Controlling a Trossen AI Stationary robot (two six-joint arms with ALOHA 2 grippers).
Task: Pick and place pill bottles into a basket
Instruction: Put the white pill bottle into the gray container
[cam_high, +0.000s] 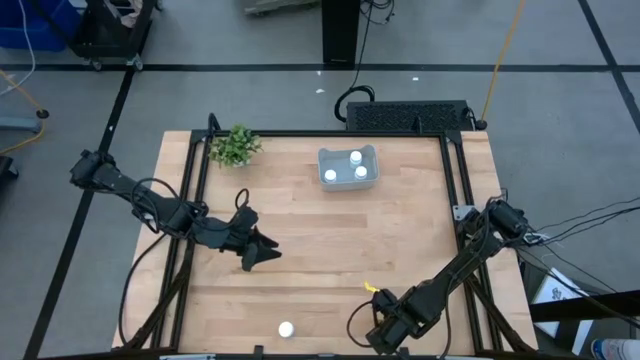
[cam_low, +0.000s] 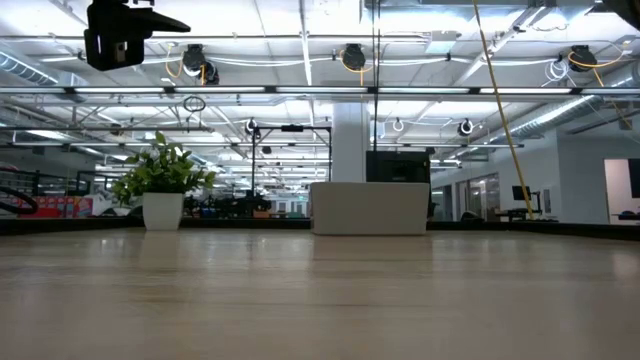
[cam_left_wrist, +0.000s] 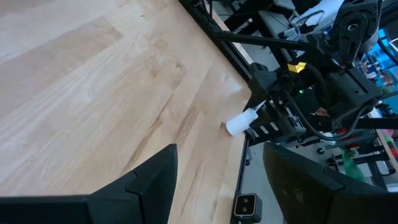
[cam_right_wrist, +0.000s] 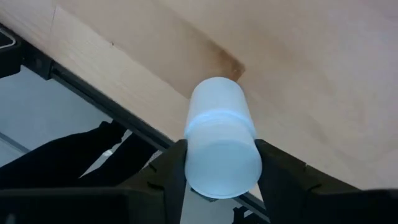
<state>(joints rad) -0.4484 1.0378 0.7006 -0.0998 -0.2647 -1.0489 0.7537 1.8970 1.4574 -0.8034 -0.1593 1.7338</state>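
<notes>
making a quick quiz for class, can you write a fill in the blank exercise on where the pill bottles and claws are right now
1. The basket holds ____ pill bottles.
2. The right claw is shut on a ____.
3. One loose bottle stands near the table's front edge, and the claw nearer to it is the ____ one.
4. The left claw holds ____.

Missing words: three; pill bottle; right; nothing

Small green potted plant (cam_high: 235, 146) at wooden table's (cam_high: 320, 250) far-left corner, w/ black box (cam_high: 405, 115) behind far edge.
</notes>
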